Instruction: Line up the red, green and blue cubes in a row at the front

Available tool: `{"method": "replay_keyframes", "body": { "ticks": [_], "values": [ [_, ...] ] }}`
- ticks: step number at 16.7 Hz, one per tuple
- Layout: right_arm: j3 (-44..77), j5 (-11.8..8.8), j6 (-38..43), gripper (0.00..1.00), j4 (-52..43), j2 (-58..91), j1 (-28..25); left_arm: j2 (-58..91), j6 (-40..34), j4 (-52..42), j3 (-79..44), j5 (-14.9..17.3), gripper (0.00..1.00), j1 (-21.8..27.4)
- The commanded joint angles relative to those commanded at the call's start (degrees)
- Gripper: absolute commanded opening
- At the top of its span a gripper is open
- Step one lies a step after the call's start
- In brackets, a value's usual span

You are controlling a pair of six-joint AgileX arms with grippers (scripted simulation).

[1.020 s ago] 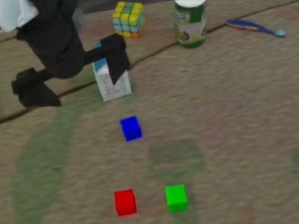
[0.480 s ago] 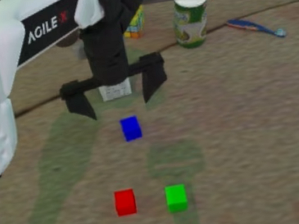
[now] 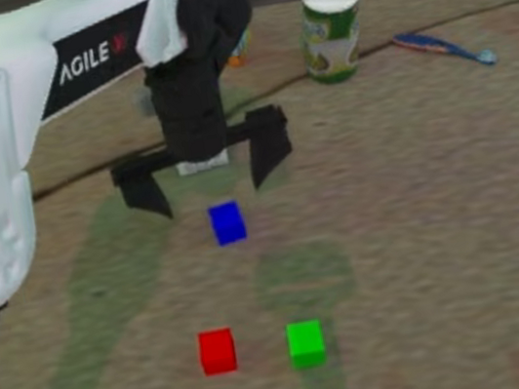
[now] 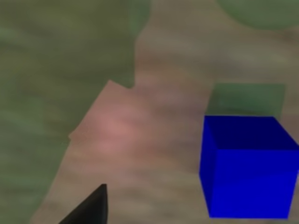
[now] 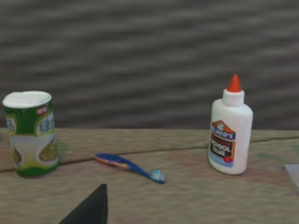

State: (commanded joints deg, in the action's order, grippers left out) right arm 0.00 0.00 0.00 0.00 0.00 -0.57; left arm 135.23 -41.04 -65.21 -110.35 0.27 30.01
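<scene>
The blue cube (image 3: 228, 223) lies mid-table, with the red cube (image 3: 217, 351) and the green cube (image 3: 306, 342) side by side nearer the front edge. My left gripper (image 3: 211, 184) hangs open just behind the blue cube, one finger off to each side of it and neither touching. In the left wrist view the blue cube (image 4: 247, 168) is at the lower right, with one dark fingertip (image 4: 93, 207) at the bottom left. My right gripper (image 5: 133, 215) is outside the top view and faces the back of the table.
A milk carton (image 3: 203, 163) is mostly hidden behind the left gripper, and a puzzle cube (image 3: 240, 55) peeks out behind the arm. A green cup (image 3: 332, 30), a toothbrush (image 3: 444, 47) and a glue bottle (image 5: 230, 135) stand at the back right.
The left arm swung right from the back left, over the milk carton, to just behind the blue cube. In the last half second it barely shifted. The cubes have not moved.
</scene>
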Motion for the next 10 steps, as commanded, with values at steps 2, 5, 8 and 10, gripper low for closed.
{"method": "replay_keyframes", "body": {
  "ticks": [2, 5, 8, 10],
  "values": [
    [0.00, 0.00, 0.00, 1.00, 0.00, 0.00, 0.00, 1.49, -0.04, 4.69, 2.79, 0.02, 1.00, 0.02],
    [0.00, 0.00, 0.00, 1.00, 0.00, 0.00, 0.00, 3.40, -0.07, 9.87, 6.20, 0.04, 1.00, 0.08],
    [0.00, 0.00, 0.00, 1.00, 0.00, 0.00, 0.00, 3.70, -0.09, 10.46, 6.66, 0.04, 1.00, 0.10],
    [0.00, 0.00, 0.00, 1.00, 0.00, 0.00, 0.00, 3.70, -0.09, 10.46, 6.66, 0.04, 0.92, 0.10]
  ]
}}
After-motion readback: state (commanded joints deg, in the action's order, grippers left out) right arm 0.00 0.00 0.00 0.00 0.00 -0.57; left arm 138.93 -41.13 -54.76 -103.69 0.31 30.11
